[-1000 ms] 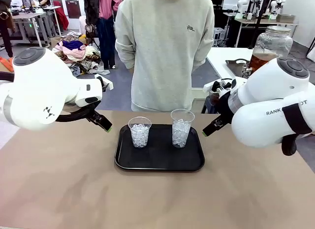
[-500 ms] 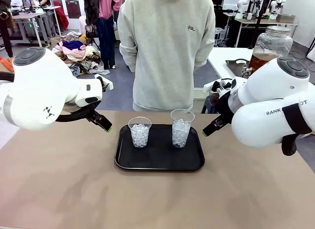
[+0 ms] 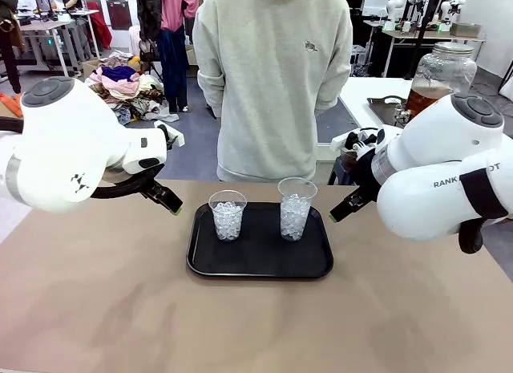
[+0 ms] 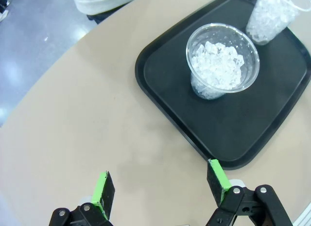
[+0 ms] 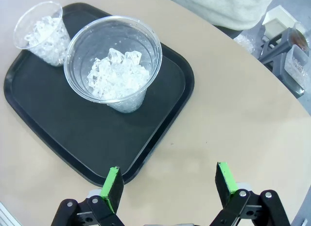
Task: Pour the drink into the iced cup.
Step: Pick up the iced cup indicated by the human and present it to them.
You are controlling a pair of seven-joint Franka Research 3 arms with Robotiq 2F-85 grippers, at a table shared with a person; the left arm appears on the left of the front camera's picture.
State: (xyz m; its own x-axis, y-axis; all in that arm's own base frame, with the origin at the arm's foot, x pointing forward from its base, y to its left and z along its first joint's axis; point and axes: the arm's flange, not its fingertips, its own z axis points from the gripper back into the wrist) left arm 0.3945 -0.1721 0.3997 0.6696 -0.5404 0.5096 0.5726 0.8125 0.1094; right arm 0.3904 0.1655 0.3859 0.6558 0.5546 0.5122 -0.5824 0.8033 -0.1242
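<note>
On a black tray in the middle of the desk stand a shorter iced cup on the left and a taller iced cup on the right, both upright and apart from each other. The left end effector hovers open and empty beside the tray's left edge. The right end effector hovers open and empty near its right corner. The drink, amber-brown, is in a glass jar on a white table behind the right arm. A person stands at the far side.
</note>
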